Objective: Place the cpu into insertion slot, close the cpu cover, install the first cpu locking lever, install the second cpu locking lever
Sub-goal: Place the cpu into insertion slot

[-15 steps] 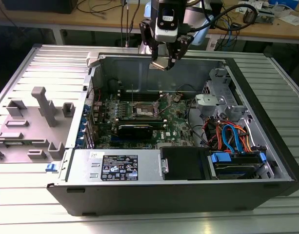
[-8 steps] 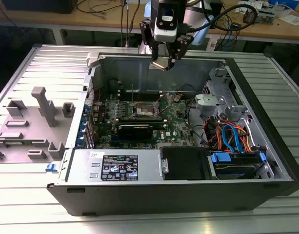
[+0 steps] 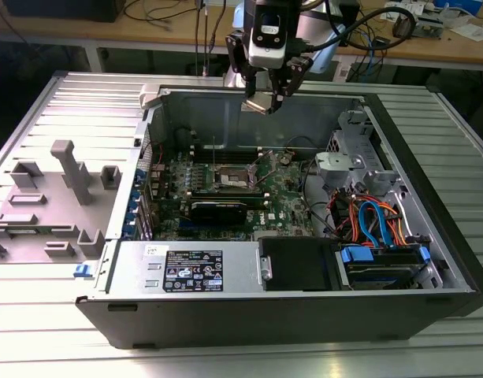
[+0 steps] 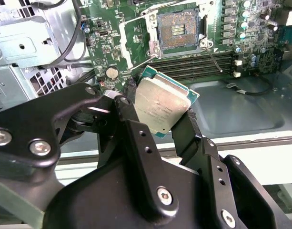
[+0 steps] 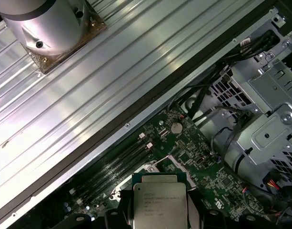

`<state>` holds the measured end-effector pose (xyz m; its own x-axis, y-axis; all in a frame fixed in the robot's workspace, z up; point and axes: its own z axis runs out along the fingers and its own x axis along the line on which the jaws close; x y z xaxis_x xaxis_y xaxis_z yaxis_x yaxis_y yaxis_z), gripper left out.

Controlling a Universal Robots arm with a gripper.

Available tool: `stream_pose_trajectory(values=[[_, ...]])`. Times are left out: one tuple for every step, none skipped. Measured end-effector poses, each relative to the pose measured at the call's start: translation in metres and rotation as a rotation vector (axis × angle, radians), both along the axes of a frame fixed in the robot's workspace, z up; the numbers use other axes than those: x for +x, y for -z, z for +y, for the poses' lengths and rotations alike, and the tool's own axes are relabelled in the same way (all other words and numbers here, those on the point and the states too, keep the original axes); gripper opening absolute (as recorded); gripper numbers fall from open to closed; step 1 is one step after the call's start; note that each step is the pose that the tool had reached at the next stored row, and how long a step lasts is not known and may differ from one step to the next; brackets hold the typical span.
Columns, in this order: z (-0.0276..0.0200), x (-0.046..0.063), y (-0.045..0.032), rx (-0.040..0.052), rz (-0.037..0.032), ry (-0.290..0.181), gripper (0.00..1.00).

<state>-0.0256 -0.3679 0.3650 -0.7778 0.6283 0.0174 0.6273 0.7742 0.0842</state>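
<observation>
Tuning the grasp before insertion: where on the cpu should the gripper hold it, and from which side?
By two opposite edges, coming from the metal-lid side, as the gripper holds the cpu now. It is flat, thin and square, so an edge pinch likely leaves the underside free to meet the insertion slot.

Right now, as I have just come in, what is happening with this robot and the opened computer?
The robot arm's hand is shut on the cpu, gripping it by its edges, and holds it in the air above the open computer case. The insertion slot on the green motherboard is uncovered and empty, with its contacts showing. So the chip is not placed yet.
</observation>
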Motion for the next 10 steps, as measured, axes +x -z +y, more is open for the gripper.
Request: stream_pose_trajectory(values=[[0.0,0.0,0.0001,0.0,0.0,0.005,0.54],[0.0,0.0,0.0,-0.0001,0.0001,0.014,0.54],[0.0,0.0,0.0001,0.0,0.0001,0.02,0.54],[0.0,0.0,0.0002,-0.0001,0.0,0.028,0.54],[0.0,0.0,0.0003,0.0,0.0,0.035,0.54],[0.0,0.0,0.0004,0.0,0.0,0.044,0.54],[0.0,0.0,0.0004,0.0,0.0,0.052,0.54],[0.0,0.0,0.0005,0.0,0.0,0.059,0.54],[0.0,0.0,0.0005,-0.0001,0.0001,0.067,0.54],[0.0,0.0,0.0006,-0.0001,0.0,0.074,0.54]])
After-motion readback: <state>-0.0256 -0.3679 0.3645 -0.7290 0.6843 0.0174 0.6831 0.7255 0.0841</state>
